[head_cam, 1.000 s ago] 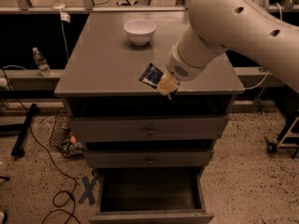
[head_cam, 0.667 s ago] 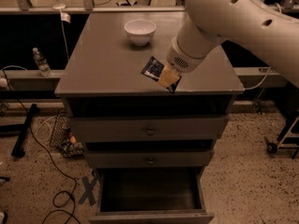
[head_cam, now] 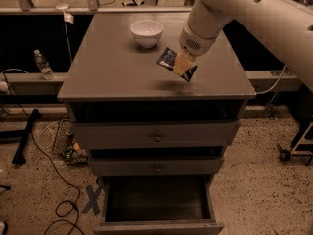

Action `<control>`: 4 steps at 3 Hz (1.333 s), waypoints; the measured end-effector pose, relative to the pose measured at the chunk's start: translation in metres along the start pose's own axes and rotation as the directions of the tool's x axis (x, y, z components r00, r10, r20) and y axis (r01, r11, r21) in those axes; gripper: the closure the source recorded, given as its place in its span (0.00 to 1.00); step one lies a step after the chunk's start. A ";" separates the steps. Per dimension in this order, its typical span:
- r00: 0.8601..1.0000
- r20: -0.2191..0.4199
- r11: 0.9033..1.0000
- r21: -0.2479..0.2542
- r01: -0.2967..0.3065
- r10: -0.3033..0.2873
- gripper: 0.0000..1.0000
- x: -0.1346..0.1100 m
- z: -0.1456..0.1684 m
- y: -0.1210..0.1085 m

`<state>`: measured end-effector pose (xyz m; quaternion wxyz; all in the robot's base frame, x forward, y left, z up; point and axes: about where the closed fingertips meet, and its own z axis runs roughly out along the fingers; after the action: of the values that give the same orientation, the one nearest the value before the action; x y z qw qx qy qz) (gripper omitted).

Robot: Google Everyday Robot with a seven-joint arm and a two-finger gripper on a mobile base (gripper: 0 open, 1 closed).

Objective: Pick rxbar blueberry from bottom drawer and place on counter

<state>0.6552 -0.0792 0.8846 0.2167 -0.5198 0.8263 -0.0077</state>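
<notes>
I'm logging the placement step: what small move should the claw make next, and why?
Probably lower straight down and release: the claw holds the rxbar blueberry above the counter, right of the white bowl; the bottom drawer sits open.

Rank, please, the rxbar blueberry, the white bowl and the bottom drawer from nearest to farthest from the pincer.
The pincer hangs above the counter's right half.
1. Rxbar blueberry: in its grip.
2. White bowl: on the counter, behind and left.
3. Bottom drawer: pulled open, far below near the floor.
</notes>
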 end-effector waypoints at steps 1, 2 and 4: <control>0.999 -0.044 0.999 -0.026 -0.021 0.020 1.00 0.004 0.018 -0.029; 0.999 -0.036 0.999 -0.018 -0.029 0.029 0.82 0.002 0.015 -0.036; 0.999 -0.040 0.999 -0.026 -0.026 0.025 0.28 0.002 0.022 -0.033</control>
<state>0.6911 -0.0914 0.8723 0.1936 -0.5116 0.8371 -0.0043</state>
